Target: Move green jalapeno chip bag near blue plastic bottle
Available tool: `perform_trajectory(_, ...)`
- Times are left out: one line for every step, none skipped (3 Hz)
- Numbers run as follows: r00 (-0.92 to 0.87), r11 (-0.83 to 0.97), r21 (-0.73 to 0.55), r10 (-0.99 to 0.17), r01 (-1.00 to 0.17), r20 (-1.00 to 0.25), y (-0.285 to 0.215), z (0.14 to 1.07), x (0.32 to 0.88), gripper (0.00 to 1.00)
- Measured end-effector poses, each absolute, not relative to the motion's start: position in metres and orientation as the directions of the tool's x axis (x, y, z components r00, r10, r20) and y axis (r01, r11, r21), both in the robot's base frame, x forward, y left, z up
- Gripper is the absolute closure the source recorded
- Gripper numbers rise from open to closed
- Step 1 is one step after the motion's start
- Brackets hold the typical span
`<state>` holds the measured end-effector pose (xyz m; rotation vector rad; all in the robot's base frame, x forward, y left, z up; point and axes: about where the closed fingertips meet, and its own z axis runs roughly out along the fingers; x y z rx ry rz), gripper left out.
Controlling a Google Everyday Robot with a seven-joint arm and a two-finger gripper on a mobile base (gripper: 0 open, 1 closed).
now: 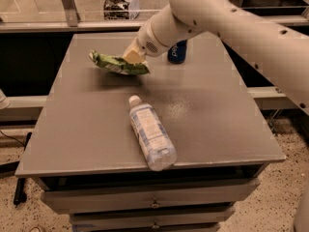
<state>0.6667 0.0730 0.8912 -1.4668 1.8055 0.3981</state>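
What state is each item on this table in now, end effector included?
Crumpled bright green foil chip bag: gripped at its right end, held just above the grey table top.
Clear bluish plastic bottle: lying on its side, white cap on.
Dark blue soda can: upright at the back, partly hidden.
End effector: shut on the bag, over the table's rear left.

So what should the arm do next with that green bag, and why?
Probably carry it toward the front of the table and lower it beside the blue plastic bottle. The gripper holds the green jalapeno chip bag just off the surface near the back, while the bottle lies on its side nearer the front edge, with a clear gap between them.
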Motion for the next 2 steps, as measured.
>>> perform_trajectory(-0.076, 0.361, -0.313, -0.752, -0.878, -0.655, 0.021, 0.926, 0.66, 1.0)
perform_trajectory(-0.133, 0.424, -0.367, -0.784, -0.828, -0.606, -0.021, 0.944, 0.647, 1.0)
